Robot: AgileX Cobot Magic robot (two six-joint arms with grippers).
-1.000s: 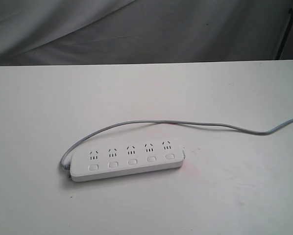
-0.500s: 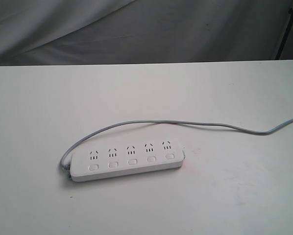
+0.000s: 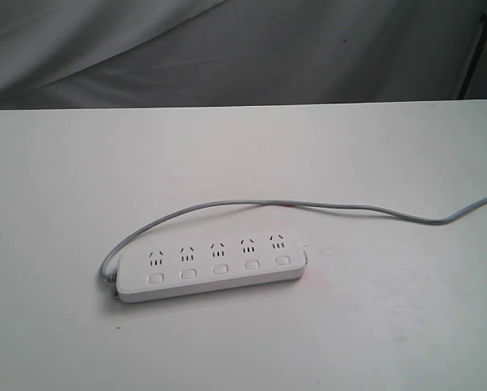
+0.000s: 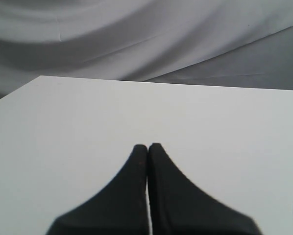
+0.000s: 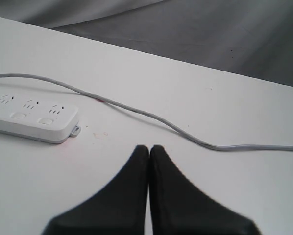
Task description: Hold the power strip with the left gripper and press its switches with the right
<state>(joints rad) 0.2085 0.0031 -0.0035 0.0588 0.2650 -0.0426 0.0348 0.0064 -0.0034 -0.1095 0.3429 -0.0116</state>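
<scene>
Grey cloth (image 3: pixel 227 49) hangs in soft folds behind a white bench (image 3: pixel 56 163), and the power strip (image 3: pixel 209 265) lies flat on that bench, a little left of the middle in the exterior view and nearer the front edge than the back. Its long side runs roughly left to right, with the right end slightly farther back. Five socket sets face up, and the five switches (image 3: pixel 220 270) sit in a row along the near side, one below each set. A thin grey cord (image 3: pixel 349 209) leaves the strip's left end, curves round behind it and trails off to the right edge of the bench. The left gripper (image 4: pixel 147 147) hangs over bare bench with its black fingers (image 4: pixel 132 191) pressed together tip to tip, holding nothing; the strip does not show in its wrist view. The right gripper (image 5: pixel 149 148) is likewise closed, its fingers (image 5: pixel 178 196) meeting along a thin seam and empty, well apart from the strip, whose end with three socket sets and the cord lie ahead of it in the right wrist view.
</scene>
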